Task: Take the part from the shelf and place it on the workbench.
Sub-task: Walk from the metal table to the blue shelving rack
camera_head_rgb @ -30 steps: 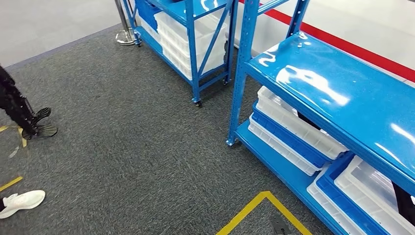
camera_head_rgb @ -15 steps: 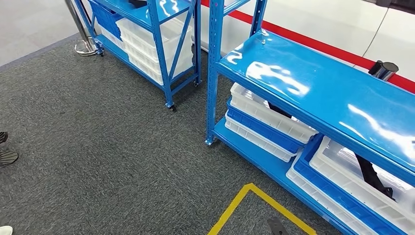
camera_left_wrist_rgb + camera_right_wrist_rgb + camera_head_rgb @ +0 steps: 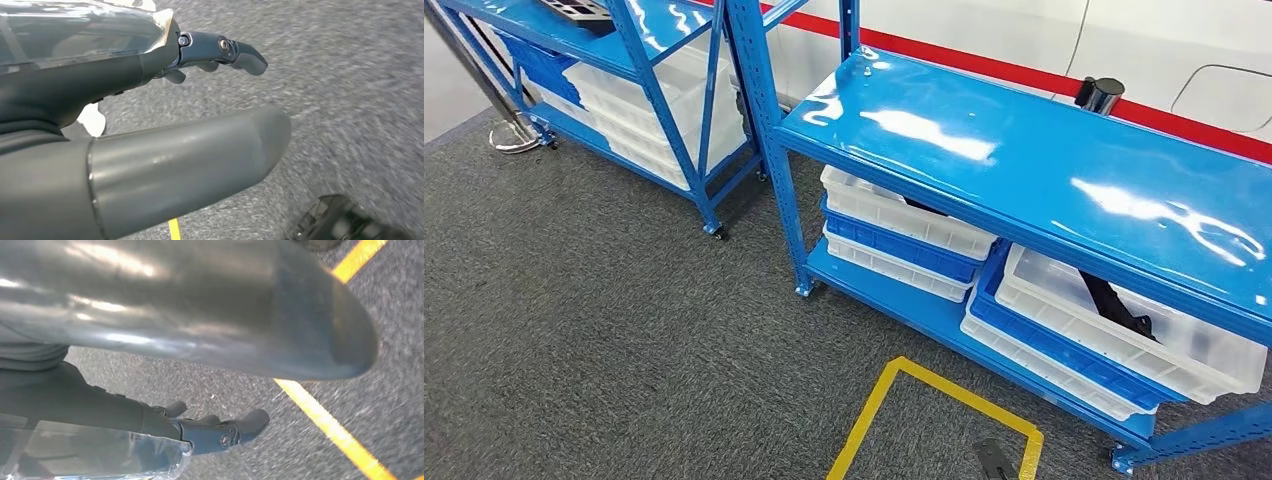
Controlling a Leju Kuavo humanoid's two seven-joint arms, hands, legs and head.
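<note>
**Grey carpet, blue shelf ahead**

Grey carpet (image 3: pixel 624 330) and a yellow floor mark (image 3: pixel 944 400) fill the lower frame. Mid-frame stands the blue shelf (image 3: pixel 1024 170); at the upper right, a dark cylindrical barrier post top shows behind its far edge. Best to square up inside the mark before reaching. Wrist views show the left hand (image 3: pixel 150 130) and right hand (image 3: pixel 190 365) hanging, fingers apart, empty.
</note>
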